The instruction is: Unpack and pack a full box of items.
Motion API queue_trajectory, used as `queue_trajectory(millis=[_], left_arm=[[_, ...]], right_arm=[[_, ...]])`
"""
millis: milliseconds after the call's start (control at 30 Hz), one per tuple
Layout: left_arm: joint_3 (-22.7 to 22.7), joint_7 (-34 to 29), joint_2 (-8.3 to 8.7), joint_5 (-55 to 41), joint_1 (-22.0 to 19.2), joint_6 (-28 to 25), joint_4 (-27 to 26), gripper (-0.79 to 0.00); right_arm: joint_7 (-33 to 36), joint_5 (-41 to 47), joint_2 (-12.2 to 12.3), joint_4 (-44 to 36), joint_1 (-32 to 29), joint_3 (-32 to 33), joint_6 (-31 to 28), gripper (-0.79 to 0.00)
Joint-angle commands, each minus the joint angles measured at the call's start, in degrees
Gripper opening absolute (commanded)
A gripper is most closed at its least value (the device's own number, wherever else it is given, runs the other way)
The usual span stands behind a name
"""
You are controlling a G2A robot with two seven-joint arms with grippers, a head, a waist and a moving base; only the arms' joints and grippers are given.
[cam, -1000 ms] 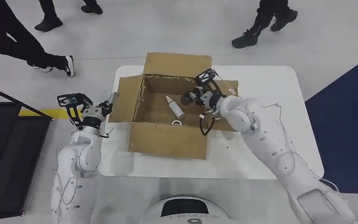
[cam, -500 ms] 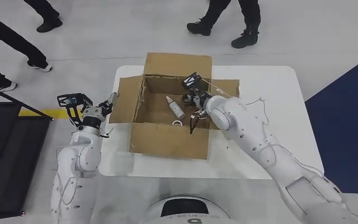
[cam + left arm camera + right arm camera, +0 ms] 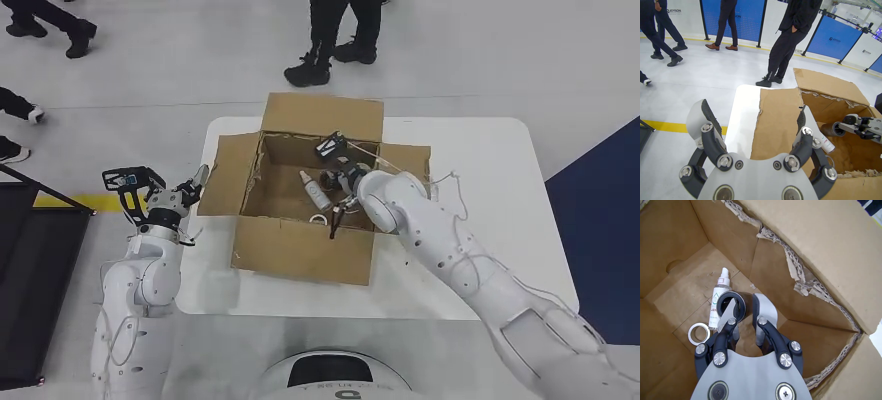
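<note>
Left end effector, jaws apart, at 9 o'clock of the box by the desk edge; inside, right end effector letting go of dark tube, one finger in its bore per right wrist view; spray bottle, metal ring beside.

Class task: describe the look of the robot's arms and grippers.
The left arm and right arm are glossy white rounded shells with thin cables along them. The left gripper and right gripper have grey plates, black links, silver screws and pale curved fingers with dark ribbed pads.
</note>
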Motion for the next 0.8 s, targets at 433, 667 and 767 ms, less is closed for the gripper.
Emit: queue_trajectory(millis=[433,667,767], left_arm=[[0.0,0.0,0.0,0.0,0.0,0.0,0.0,0.0],[0.0,0.0,0.0,0.0,0.0,0.0,0.0,0.0],[0.0,0.0,0.0,0.0,0.0,0.0,0.0,0.0]], right_arm=[[-9.84,13.2,6.88,-29.74,-24.56,36.64,-10.95,-0.182],[-9.6,20.91,8.42,-26.59,-37.07,55.41,-10.67,0.0],[-4.94,20.61,8.74,-23.48,-37.8,56.97,-9.33,0.0]])
